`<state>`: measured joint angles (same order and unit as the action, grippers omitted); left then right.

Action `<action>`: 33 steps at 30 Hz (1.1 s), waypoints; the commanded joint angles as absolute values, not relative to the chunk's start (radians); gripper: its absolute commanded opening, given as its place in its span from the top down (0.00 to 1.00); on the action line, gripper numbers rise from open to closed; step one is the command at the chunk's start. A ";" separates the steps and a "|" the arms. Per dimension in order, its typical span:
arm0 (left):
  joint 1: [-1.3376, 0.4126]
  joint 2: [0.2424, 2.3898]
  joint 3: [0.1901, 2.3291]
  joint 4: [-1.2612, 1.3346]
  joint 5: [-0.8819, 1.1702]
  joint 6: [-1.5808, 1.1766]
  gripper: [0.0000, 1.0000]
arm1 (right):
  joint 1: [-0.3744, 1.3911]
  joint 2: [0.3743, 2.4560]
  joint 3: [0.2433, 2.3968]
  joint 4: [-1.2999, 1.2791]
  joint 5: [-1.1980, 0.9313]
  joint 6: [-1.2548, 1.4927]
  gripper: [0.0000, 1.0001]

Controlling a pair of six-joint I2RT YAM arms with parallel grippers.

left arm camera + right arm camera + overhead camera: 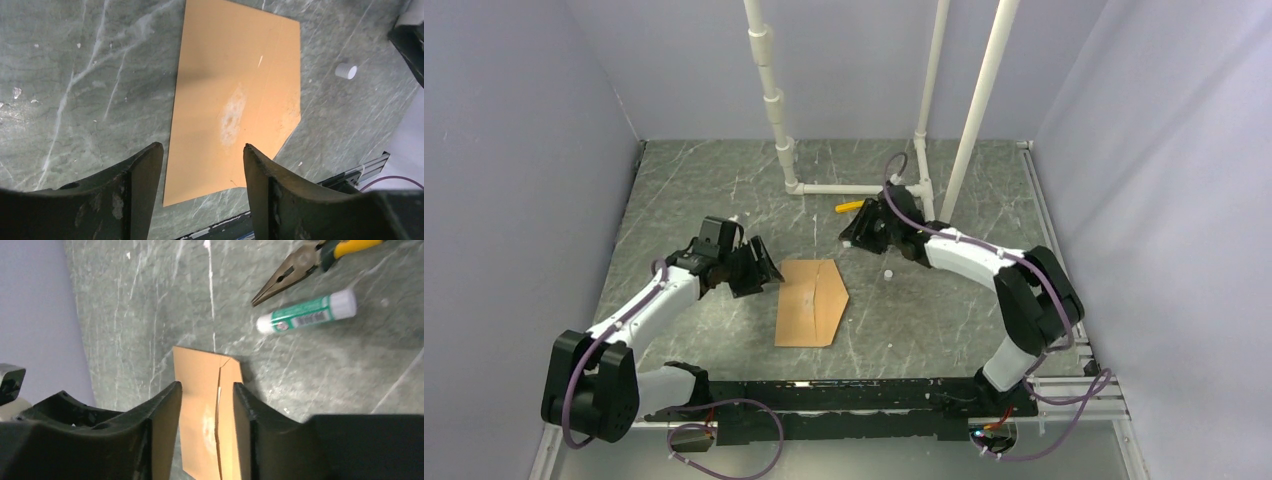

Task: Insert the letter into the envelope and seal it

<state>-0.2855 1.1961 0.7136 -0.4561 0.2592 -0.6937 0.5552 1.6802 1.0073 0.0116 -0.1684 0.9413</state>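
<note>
- The envelope (811,302) lies flat mid-table with its flap open; no loose letter is in sight.
- The left gripper (764,268), at the envelope's nine o'clock, gapes wide and empty.
- The right gripper (852,233), at one o'clock, stands part-open and empty.
- To seal it well, I'd pin one edge and press along the flap.

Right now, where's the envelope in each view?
Top external: envelope near frame centre, slightly left.
Left wrist: envelope upper centre, beyond the open left pincer.
Right wrist: envelope bottom centre, seen through the right pincer gap.
Shared landmark: pale smudge on its face, in both wrist views.
</note>
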 commanded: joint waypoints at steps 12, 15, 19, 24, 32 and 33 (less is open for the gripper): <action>-0.354 1.256 0.626 -0.318 0.324 -0.710 0.70 | 0.748 1.540 0.859 -0.213 0.209 0.926 0.93; -0.385 1.287 0.617 -0.314 0.282 -0.732 0.75 | 0.748 1.547 0.833 -0.179 0.133 0.903 0.93; -0.448 1.309 0.595 -0.327 0.194 -0.781 0.79 | 0.749 1.566 0.785 -0.096 0.030 0.914 0.92; -0.500 1.305 0.557 -0.329 0.112 -0.838 0.83 | 0.748 1.572 0.717 0.053 -0.067 0.935 0.91; -0.527 1.347 0.527 -0.328 0.055 -0.872 0.85 | 0.753 1.589 0.620 0.347 -0.237 0.920 0.90; -0.528 1.354 0.527 -0.326 0.053 -0.874 0.85 | 0.753 1.590 0.614 0.378 -0.254 0.910 0.89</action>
<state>-0.5152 1.3079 0.5560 -0.3367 0.1368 -0.8516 0.7464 1.5898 0.6502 0.1471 -0.1455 0.9264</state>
